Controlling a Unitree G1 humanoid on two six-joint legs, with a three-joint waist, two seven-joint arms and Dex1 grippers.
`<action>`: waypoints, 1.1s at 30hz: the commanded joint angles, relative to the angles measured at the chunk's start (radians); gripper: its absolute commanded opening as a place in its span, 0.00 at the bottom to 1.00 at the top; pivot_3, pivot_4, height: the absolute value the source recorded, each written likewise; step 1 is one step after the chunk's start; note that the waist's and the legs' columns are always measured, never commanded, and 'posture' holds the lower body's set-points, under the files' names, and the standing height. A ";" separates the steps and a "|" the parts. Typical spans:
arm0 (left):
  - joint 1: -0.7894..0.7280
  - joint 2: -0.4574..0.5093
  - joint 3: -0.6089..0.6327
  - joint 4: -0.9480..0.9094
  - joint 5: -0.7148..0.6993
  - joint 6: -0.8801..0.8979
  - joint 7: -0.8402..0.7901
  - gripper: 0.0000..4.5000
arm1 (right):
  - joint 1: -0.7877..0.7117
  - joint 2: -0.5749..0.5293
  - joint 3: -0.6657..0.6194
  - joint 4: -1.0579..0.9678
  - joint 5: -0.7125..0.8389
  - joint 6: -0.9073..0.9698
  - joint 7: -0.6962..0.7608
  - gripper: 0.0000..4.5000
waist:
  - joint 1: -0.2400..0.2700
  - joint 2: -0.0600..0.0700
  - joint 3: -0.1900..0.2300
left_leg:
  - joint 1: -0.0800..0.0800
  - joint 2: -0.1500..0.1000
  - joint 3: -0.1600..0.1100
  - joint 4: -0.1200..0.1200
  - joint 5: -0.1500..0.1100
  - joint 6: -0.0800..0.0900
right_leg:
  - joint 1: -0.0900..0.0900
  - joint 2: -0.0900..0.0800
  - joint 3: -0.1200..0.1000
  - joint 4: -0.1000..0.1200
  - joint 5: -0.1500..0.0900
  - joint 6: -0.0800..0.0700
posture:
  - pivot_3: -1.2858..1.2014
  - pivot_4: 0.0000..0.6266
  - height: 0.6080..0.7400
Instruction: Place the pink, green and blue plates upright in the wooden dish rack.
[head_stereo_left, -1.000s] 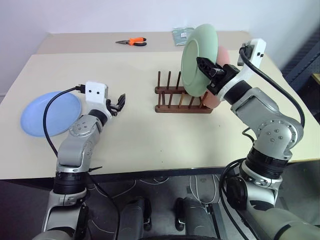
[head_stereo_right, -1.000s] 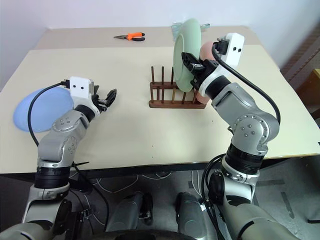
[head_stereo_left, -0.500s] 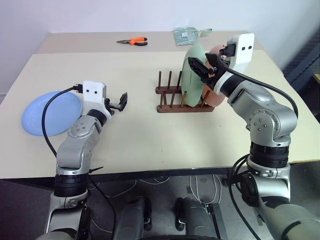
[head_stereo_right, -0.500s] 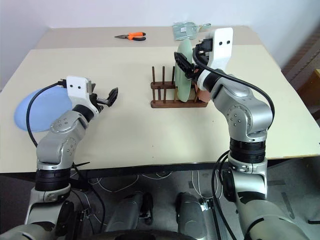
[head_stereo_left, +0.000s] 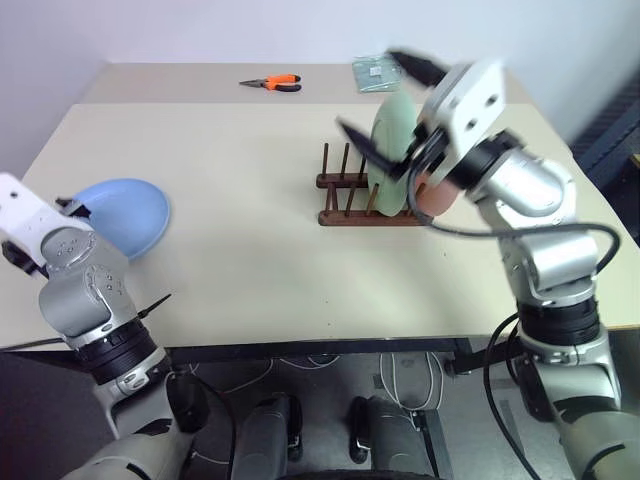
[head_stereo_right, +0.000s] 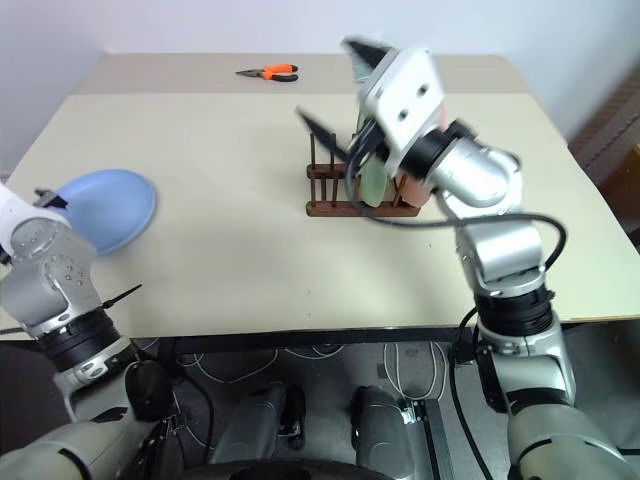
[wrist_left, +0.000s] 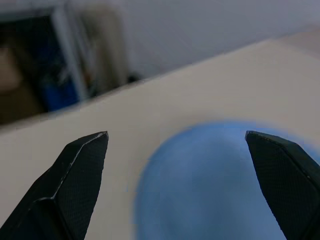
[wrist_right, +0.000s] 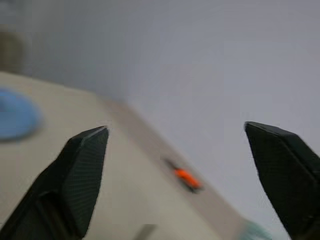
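Note:
The green plate (head_stereo_left: 393, 150) stands on edge in the wooden dish rack (head_stereo_left: 350, 197), with the pink plate (head_stereo_left: 440, 196) upright right behind it at the rack's right end. My right gripper (head_stereo_left: 390, 100) hovers above and just left of the green plate, open and empty, its fingers blurred. The blue plate (head_stereo_left: 125, 214) lies flat on the table at the far left. In the left wrist view my left gripper (wrist_left: 175, 134) is open, and the blue plate (wrist_left: 215, 185) lies just beyond its fingertips, apart from them.
Orange-handled pliers (head_stereo_left: 274, 82) and a clear packet (head_stereo_left: 373, 72) lie at the table's far edge. The rack's left pegs (head_stereo_left: 335, 165) stand free. Bare tabletop (head_stereo_left: 250, 250) stretches between the blue plate and the rack.
My right gripper opened and let go of the green plate, which now stands in the rack, then rose and rolled. My left arm swung left to the blue plate.

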 joint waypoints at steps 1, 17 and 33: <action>-0.046 -0.042 0.123 -0.026 -0.089 0.097 0.021 1.00 | 0.025 0.008 0.018 -0.056 0.011 -0.006 0.045 1.00 | 0.005 0.000 0.000 | 0.000 0.000 0.000 0.001 0.000 0.000 | 0.000 0.000 0.000 0.000 0.000 0.000 | 0.52 0.24 1.00; -0.124 -0.004 -0.005 -0.007 -0.292 0.098 -0.237 0.01 | 0.075 0.008 0.079 -0.024 -0.098 -0.044 0.106 1.00 | 0.007 -0.002 0.001 | 0.000 -0.001 -0.001 0.001 -0.002 -0.004 | 0.001 0.001 -0.002 0.000 0.000 0.000 | 0.52 0.24 1.00; -0.314 -0.023 -0.363 -0.185 -0.313 0.264 -0.336 0.01 | -0.166 0.146 0.290 0.378 -0.536 -0.392 -0.022 1.00 | -0.026 -0.003 0.002 | 0.004 0.000 0.000 -0.003 0.003 -0.005 | 0.001 0.004 0.000 0.001 0.000 -0.001 | 0.52 0.24 1.00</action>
